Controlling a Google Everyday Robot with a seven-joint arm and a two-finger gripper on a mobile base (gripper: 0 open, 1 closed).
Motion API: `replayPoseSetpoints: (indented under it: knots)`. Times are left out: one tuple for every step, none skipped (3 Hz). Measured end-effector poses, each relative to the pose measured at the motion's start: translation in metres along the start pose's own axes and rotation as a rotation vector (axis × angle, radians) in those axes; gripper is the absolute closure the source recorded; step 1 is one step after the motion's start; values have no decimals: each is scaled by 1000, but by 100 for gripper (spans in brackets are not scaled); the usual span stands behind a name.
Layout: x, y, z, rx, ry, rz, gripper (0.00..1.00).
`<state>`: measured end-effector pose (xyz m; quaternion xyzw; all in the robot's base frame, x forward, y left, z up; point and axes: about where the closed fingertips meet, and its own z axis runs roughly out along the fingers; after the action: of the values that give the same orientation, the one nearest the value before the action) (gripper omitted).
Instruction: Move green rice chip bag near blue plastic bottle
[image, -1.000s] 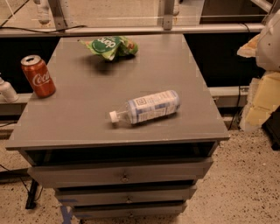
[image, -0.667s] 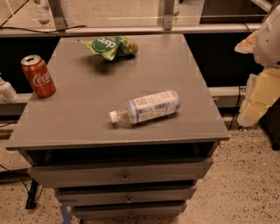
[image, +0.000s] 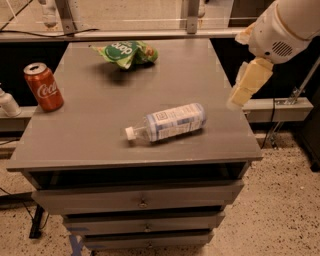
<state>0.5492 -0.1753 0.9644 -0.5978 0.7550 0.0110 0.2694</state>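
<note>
The green rice chip bag (image: 127, 52) lies crumpled at the far middle of the grey cabinet top (image: 90, 135). The blue plastic bottle (image: 169, 122) lies on its side near the front middle, cap pointing left. The two are well apart. My gripper (image: 248, 84) hangs from the white arm (image: 282, 27) at the upper right, above the cabinet's right edge. It is to the right of both things, touches neither, and holds nothing that I can see.
A red Coca-Cola can (image: 44, 86) stands upright at the left edge of the top. Drawers (image: 142, 200) sit below the top. A rail and glass panel (image: 150, 32) run behind the cabinet. Speckled floor (image: 280, 210) lies to the right.
The arm has moved left and inward, so the gripper now hangs over the cabinet's right edge. The bag, bottle and can have not moved.
</note>
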Motion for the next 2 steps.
replayPoseSetpoints:
  knots:
    - [-28,-41,45,13,-145,80,0]
    - [-28,-41,45,12,-144,79,0]
